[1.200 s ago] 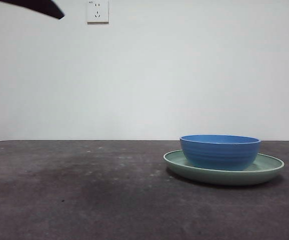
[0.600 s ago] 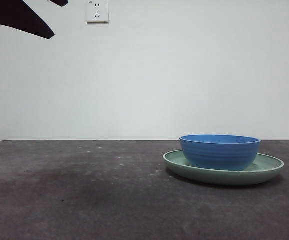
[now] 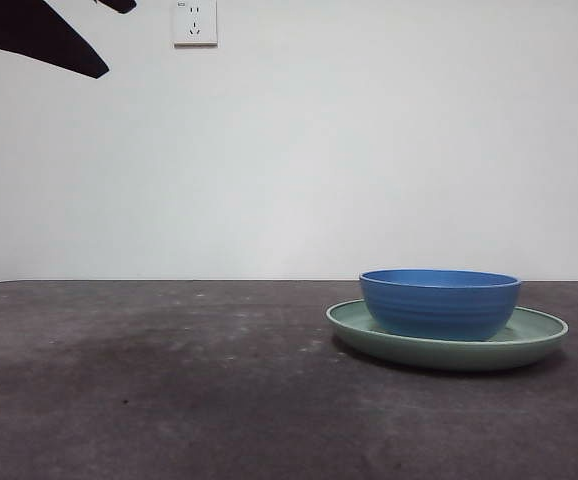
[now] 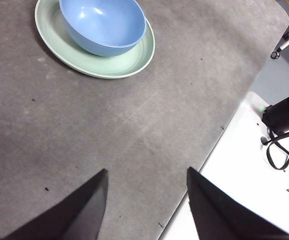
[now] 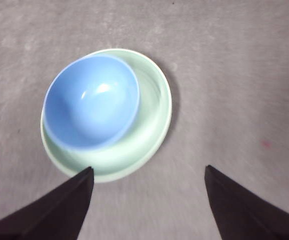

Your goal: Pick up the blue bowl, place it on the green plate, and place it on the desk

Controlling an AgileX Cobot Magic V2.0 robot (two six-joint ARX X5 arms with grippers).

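The blue bowl point(image 3: 440, 303) is sitting in the green plate point(image 3: 447, 345) on the desk point(image 3: 169, 390), right side. Left gripper point(image 4: 145, 180) and right gripper point(image 5: 148, 177) are hovering above, jaws spread, gripping nothing.

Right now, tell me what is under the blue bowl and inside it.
The blue bowl sits on the green plate, off-centre. Inside shows only bare blue with light glints. The plate's surface beneath the bowl is covered.

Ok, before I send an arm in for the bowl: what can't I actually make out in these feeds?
- Front view: the blue bowl's foot and inside, hidden by the green plate's rim and its own wall.
- Left wrist view: plate and bowl cut off by the picture's edge.
- Right wrist view: blurred, so the bowl's ridges are lost.
- Front view: the rest of the left arm the black tip belongs to.
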